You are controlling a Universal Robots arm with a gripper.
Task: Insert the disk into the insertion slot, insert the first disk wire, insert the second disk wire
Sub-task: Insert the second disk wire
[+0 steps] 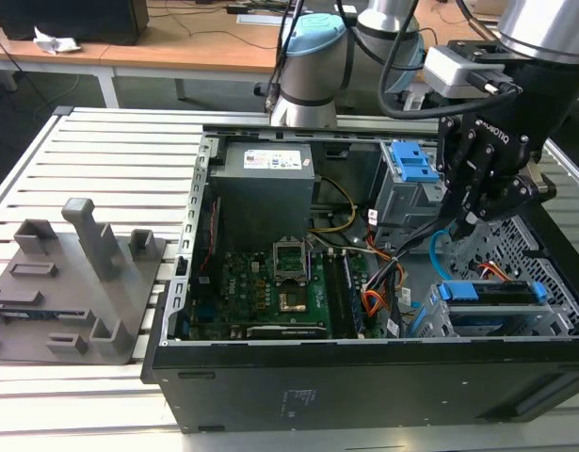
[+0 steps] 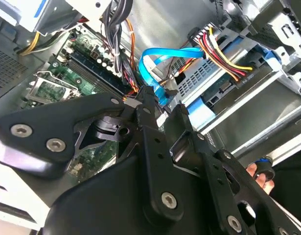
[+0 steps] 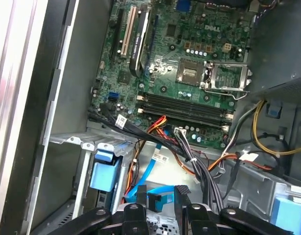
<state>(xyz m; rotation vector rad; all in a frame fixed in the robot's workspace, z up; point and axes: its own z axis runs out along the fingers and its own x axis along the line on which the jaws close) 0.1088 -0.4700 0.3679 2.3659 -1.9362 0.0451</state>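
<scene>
1. The gripper (image 1: 465, 224) hangs inside the open computer case (image 1: 270, 377), near the case's edge at the exterior view's right, just above the insertion slot (image 1: 553, 325).
2. The disk (image 1: 487, 294) sits in that slot, its blue frame facing the case's middle; a wire with red, yellow and black strands is plugged into its end in the second wrist view.
3. In the second wrist view the fingers (image 2: 149, 105) are part open near a flat blue cable (image 2: 162, 55), which loops up beside the disk.
4. Room is tight: the blue-latched cage (image 1: 407, 184) stands just behind the gripper, wire bundles lie beside it, and the perforated case wall is close.
5. The first wrist view shows the green circuit board (image 3: 189, 63) with its 2 long memory slots; the exterior view adds a grey fixture (image 1: 77, 282) on the slatted table (image 1: 110, 151), well apart from the case.
</scene>
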